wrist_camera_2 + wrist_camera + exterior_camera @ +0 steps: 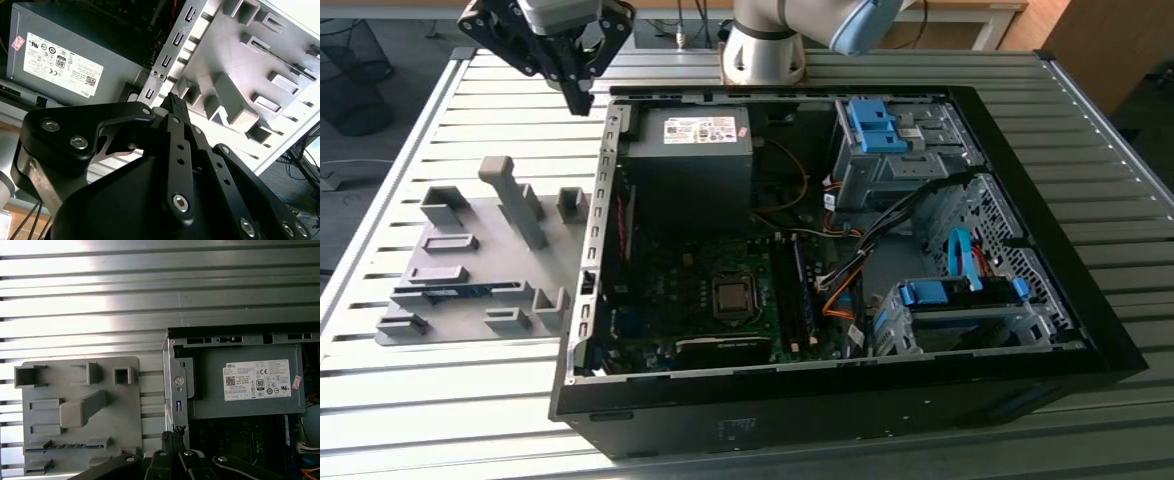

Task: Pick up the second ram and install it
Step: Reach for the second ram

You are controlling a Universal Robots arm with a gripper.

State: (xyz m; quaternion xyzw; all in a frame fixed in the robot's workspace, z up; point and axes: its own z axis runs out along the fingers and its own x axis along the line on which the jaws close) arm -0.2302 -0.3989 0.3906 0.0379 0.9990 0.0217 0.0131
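Blue second ram (447, 292) racked; fingers (173, 109), likely closed, near white-labelled PSU (240, 385).

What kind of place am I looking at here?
Probably a robotics lab or test workshop: an open black desktop computer case lies on a ribbed metal table, beside a grey plastic parts holder and a pale robot arm base.

one computer case (854, 405), one tray (494, 258) (grey)

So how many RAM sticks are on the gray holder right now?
1: the blue second ram sits in a slot on the gray holder, on the exterior view's left of the computer case. Its posts might hide another.
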